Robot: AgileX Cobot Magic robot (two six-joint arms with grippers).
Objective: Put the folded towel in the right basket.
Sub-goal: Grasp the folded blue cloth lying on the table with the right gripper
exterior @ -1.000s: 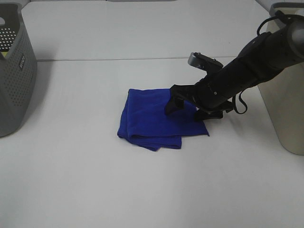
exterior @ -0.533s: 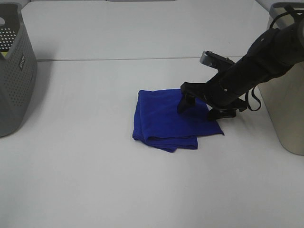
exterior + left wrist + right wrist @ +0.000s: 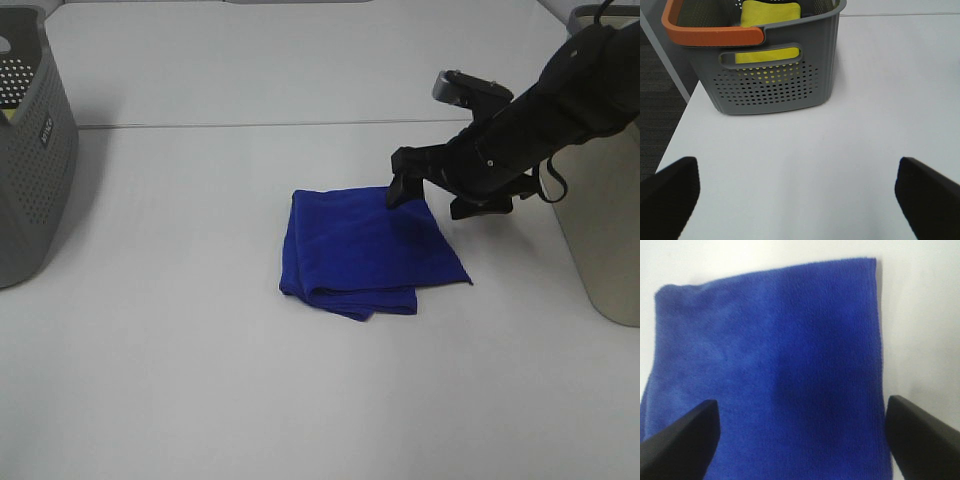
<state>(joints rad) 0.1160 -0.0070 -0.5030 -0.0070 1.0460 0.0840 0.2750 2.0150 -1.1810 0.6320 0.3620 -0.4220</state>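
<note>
The folded blue towel lies flat on the white table, right of the middle. My right gripper is open and empty, just above the towel's far right corner, with its fingers spread apart. In the right wrist view the towel fills most of the frame, with the two dark fingertips at either side of it. The right basket is a beige bin at the right edge, partly hidden by my arm. My left gripper is open and empty over bare table.
A grey perforated basket stands at the table's left edge. The left wrist view shows its orange handle and a yellow cloth inside. A seam in the table runs across behind the towel.
The right gripper first slid the towel a little to the right, then rose and drew back towards the far right, off the towel. The towel now lies still.
</note>
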